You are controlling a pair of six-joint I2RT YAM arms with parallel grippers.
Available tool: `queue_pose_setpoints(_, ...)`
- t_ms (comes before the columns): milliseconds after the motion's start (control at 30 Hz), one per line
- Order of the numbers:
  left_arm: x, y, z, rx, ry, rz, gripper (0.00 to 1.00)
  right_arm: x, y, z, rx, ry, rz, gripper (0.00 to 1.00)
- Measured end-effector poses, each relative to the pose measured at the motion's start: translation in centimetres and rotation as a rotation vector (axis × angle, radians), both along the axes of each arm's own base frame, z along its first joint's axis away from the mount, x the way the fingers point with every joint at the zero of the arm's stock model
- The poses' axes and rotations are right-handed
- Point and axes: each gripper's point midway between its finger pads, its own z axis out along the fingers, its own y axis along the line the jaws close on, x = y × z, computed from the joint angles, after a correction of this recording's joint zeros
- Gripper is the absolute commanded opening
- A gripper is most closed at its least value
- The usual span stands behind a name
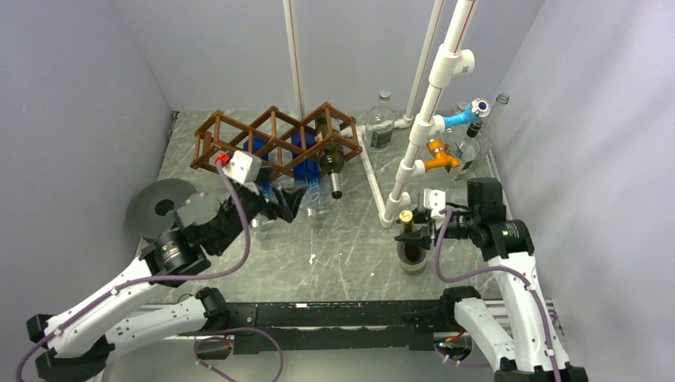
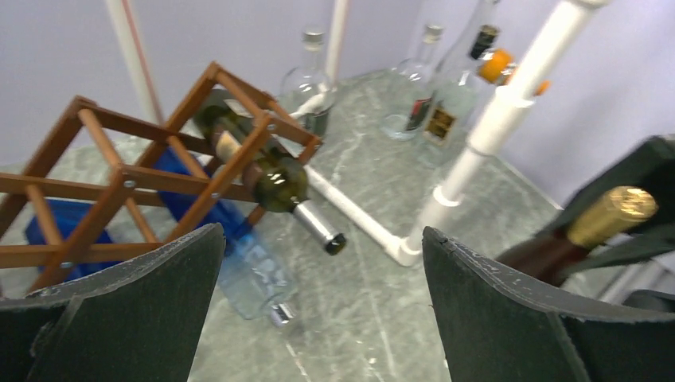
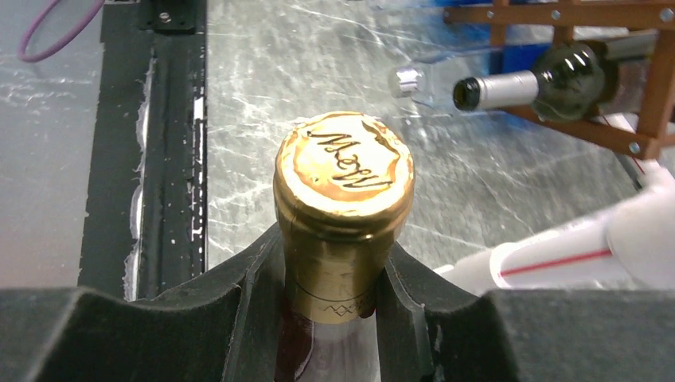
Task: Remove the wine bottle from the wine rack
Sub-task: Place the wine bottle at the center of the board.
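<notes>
Jaws spread wide, the left gripper (image 1: 286,203) hangs high over the marbled table (image 1: 342,259) with nothing between its fingers, in front of the wine rack (image 2: 126,180). At far left we see a dark round disc (image 1: 151,203) lying flat on the table. The brown lattice rack stands across the back left of the table, with a blue block (image 2: 60,223) underneath it that we cannot identify. A clear bottle (image 2: 253,274) lies on its side on the table just in front of the rack, its cap pointing toward us, just beyond the open gripper. A dark green wine bottle (image 1: 331,161) lies in the rack's rightmost cell, its neck poking out over the table. To its right a white pipe frame (image 1: 422,119) rises from the table, carrying an orange fitting (image 1: 439,155) and a blue fitting (image 1: 462,119), with several clear glass bottles (image 1: 380,123) standing behind it. Right of centre, the right gripper (image 1: 411,232) is clamped on the neck of a gold-capped bottle (image 3: 344,183), which stands upright on the table, well apart from the rack.
</notes>
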Motion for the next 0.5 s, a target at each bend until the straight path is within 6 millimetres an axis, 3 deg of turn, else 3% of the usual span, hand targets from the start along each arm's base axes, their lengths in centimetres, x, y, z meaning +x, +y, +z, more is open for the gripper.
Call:
queue_pose_setpoints(100, 2.2, 0.4, -1.0, 0.066, 0.005, 0.036, 1.00, 0.6, -1.1, 0.1, 0.013, 0.018, -0.069, 0.00)
queue_pose_setpoints(267, 5.6, 1.0, -4.8, 0.233, 0.048, 0.083, 0.99, 2.3, -4.1, 0.4, 0.071, 0.071, -0.245, 0.00)
queue_pose_setpoints(500, 6.4, 2.3, -10.5, 0.411, 0.072, 0.097, 1.00, 3.7, -6.9, 0.4, 0.076, 0.071, -0.406, 0.00)
